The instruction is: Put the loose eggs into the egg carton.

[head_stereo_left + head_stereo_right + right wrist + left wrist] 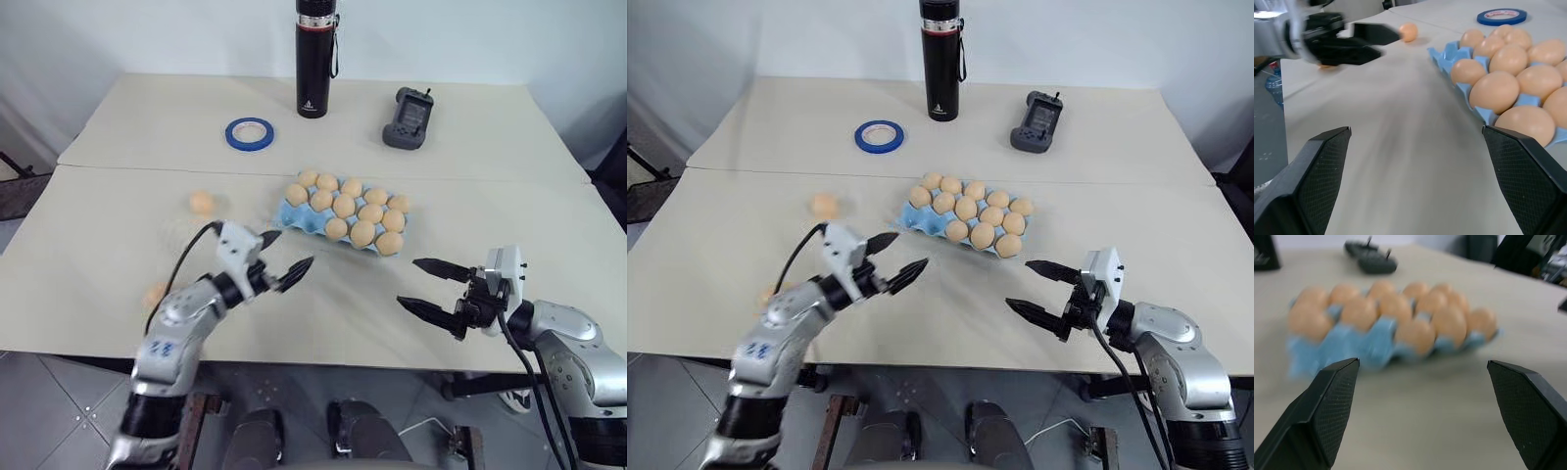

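Observation:
The light blue egg carton (pixel 293 218) lies at the table's middle, most of its cups filled with pale orange eggs (pixel 344 206); its near-left corner cups look bare. One loose egg (pixel 201 203) rests to the carton's left. Another loose egg (pixel 155 294) lies near the front edge, partly behind my left arm. My left gripper (pixel 296 247) hovers open and empty in front of the carton's left end, pointing at it (pixel 1366 342). On the right, near the table's front edge, my right gripper (pixel 407 281) is open and empty, pointing left across the table.
A black bottle (pixel 316 54) stands at the back, with a blue tape ring (pixel 250 133) to its left and a dark grey handheld device (pixel 408 117) to its right. A seam (pixel 147 168) runs across the tabletop behind the carton.

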Tool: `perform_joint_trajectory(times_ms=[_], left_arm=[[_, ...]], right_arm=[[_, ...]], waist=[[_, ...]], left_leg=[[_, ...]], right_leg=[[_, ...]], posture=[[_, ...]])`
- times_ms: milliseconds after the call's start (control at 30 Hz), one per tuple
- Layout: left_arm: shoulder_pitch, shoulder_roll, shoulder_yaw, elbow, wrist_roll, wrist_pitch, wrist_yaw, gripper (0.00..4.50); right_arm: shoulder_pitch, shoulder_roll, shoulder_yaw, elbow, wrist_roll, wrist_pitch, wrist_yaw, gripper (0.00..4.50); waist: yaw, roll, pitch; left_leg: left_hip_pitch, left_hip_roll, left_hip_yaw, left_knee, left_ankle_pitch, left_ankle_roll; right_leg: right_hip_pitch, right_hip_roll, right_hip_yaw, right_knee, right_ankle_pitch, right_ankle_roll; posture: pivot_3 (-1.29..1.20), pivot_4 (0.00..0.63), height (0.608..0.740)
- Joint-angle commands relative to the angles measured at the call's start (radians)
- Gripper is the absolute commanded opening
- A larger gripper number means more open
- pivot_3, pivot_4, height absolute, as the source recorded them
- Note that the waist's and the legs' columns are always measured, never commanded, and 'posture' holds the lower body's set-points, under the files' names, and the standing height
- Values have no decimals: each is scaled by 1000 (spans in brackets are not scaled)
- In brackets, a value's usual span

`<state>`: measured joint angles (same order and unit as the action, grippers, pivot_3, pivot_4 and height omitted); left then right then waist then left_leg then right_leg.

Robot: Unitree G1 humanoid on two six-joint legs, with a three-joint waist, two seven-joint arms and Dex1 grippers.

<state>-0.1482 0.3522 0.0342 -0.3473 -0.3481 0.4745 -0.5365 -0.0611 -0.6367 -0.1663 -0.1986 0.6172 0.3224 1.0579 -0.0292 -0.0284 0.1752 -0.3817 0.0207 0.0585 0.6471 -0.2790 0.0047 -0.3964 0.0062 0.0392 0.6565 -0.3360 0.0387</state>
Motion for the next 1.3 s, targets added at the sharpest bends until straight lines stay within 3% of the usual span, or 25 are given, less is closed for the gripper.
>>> perform_joint_trajectory(times_ms=[33,300,500,833,1167,1300], left_arm=[[92,70,114,-138,-95,38,-42,4455],[301,164,400,-215,-215,89,-27,4455],[344,97,552,-223,-191,30,112,4455],[422,39,586,-236,-218,68,221,4455],[487,46,605,-260,-249,80,236,4455],[464,66,554,-206,-219,83,227,4455]], right_arm=[[-21,1,-17,-2,19,-17,20,4500],[-30,-8,-25,27,10,-26,48,4500],[-45,-3,-15,34,10,-22,51,4500],[-43,0,-16,13,39,-20,98,4500],[-52,-1,-4,25,24,-11,91,4500],[-68,3,12,35,17,-5,91,4500]], waist=[[0,0,1],[-1,3,6],[2,3,8],[1,2,9],[0,2,9],[0,2,9]], left_leg=[[0,0,0,0,0,0],[-1,0,-1,-2,-1,0],[-2,0,-2,-3,-1,0],[-3,0,-2,-3,-1,0],[-3,1,-3,-4,-2,-1],[-3,1,-3,-4,-3,-1]], right_leg=[[0,0,0,0,0,0],[0,-2,-2,-3,-1,-2],[-1,-2,-3,-4,-2,-3],[-1,-2,-3,-4,-2,-3],[-1,-2,-4,-5,-3,-6],[-2,-2,-4,-4,-4,-7]], posture=[[0,150,740],[0,150,740],[0,150,740],[0,150,740],[0,150,740],[0,150,740]])
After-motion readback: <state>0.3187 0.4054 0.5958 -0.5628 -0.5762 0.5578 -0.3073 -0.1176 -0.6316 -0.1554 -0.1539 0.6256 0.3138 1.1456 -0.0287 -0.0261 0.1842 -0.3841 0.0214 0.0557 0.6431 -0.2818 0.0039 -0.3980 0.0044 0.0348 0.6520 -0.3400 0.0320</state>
